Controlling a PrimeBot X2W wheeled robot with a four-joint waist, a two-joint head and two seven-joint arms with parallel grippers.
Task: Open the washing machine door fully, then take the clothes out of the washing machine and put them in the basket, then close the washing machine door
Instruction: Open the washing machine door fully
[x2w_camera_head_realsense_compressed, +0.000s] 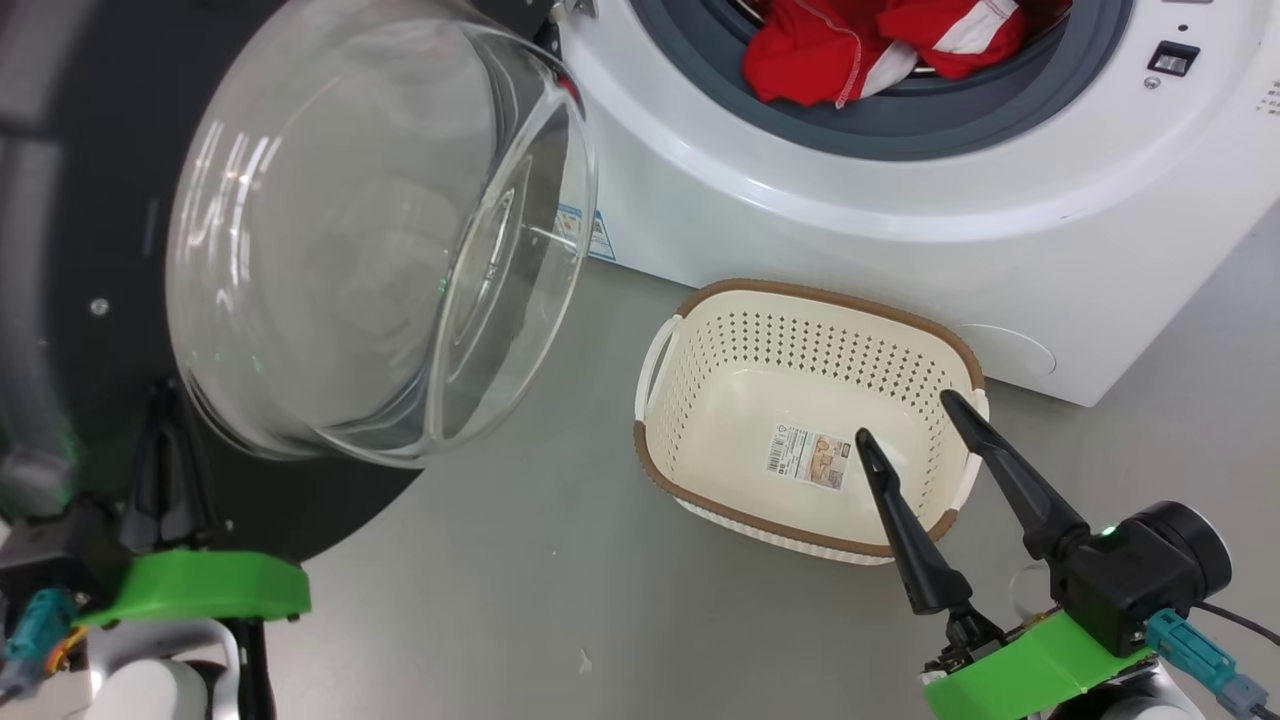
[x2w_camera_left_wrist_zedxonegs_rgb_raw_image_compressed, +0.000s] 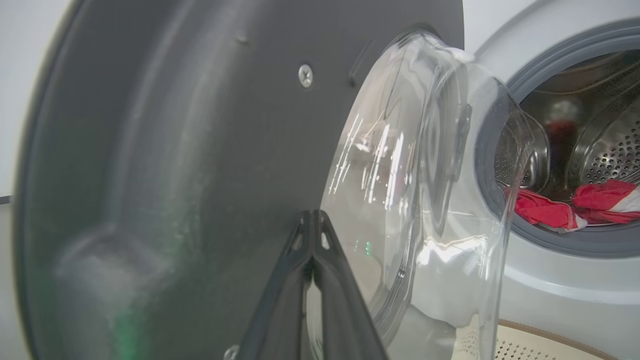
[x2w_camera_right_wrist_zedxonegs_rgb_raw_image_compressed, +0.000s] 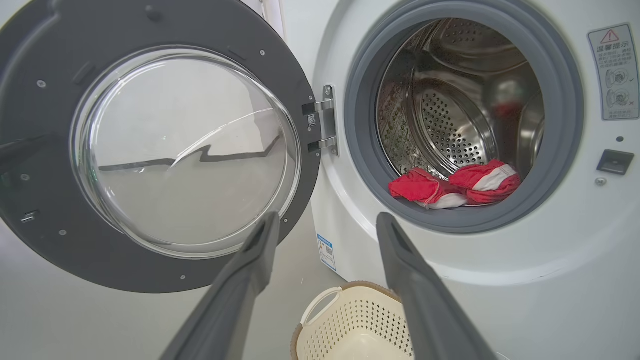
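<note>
washing machine door (x2w_camera_right_wrist_zedxonegs_rgb_raw_image_compressed: 60, 250) wide open, glass bowl (x2w_camera_right_wrist_zedxonegs_rgb_raw_image_compressed: 185, 150) bulging outward, left tool (x2w_camera_left_wrist_zedxonegs_rgb_raw_image_compressed: 313, 216) closed together, right tool (x2w_camera_head_realsense_compressed: 905, 415) apart over basket (x2w_camera_head_realsense_compressed: 830, 297)

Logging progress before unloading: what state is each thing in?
Door: wide open.
Washing machine: open, clothes inside.
Clothes: bunched just inside the opening.
Basket: upright on floor, empty.
Left gripper: shut, tips by the door.
Right gripper: open, empty, above the basket.
</note>
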